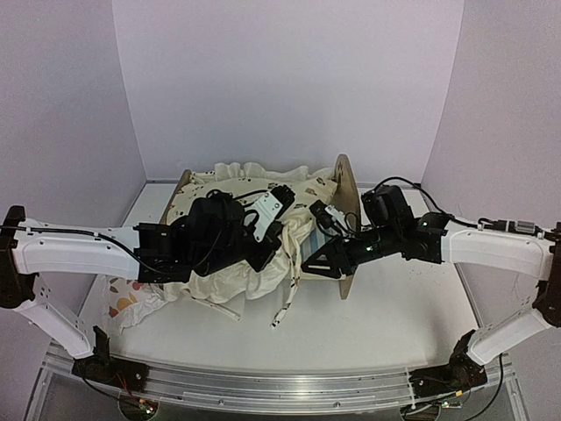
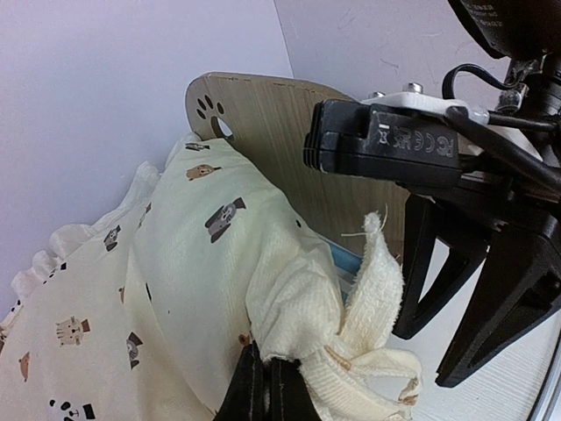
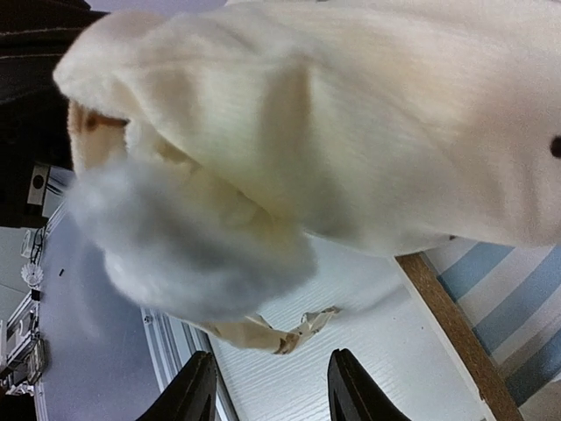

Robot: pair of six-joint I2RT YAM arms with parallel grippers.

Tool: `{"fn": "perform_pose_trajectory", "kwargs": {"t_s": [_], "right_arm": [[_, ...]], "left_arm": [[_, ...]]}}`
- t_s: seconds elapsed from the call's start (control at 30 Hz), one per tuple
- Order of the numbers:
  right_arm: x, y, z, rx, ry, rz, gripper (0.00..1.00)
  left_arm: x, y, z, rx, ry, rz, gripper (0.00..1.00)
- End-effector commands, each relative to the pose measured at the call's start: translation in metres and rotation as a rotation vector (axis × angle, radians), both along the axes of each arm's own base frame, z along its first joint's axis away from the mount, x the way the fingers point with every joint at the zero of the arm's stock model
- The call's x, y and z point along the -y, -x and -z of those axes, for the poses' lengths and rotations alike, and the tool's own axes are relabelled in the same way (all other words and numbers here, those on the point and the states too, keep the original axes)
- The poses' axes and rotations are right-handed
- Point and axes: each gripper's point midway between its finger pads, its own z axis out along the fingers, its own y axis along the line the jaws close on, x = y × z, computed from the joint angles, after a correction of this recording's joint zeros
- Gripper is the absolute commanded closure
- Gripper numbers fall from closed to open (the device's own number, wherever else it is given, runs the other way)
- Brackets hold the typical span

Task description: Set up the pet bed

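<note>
Two hands meet at the light-wood pet bed frame [image 1: 344, 186], standing mid-bench [image 1: 394, 316] toward the back. The left hand [image 2: 263, 386] pinches the cream ruffled animal-print cushion [image 2: 202, 263] draped over the frame. The right hand [image 3: 272, 395] is open and empty.

Black camera housing [image 2: 386, 145], far right, carried small white compliance marks (CE-type, upside down); rest too small to read.

Plain pale-lilac walls [image 1: 289, 79] enclose white tabletop [image 1: 394, 324] at rear, left, right. Aluminium rail [image 1: 289, 390] along tabletop's near edge. Lighting even, diffuse.
</note>
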Motion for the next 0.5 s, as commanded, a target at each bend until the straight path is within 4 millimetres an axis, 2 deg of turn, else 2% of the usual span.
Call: {"fn": "perform_pose_trajectory", "kwargs": {"t_s": [0.0,0.17,0.47], "right_arm": [[-0.013,-0.001,-0.007,0.073,-0.045,-0.028,0.56],[-0.018,-0.001,-0.005,0.101,-0.054,-0.026,0.58],[-0.022,-0.005,0.009,0.146,-0.021,0.006,0.77]], "left_arm": [[0.005,-0.009,-0.028,0.020,0.076,-0.028,1.00],[0.006,-0.010,-0.029,0.021,0.076,-0.025,1.00],[0.008,-0.010,-0.033,0.026,0.082,-0.024,1.00]]}}
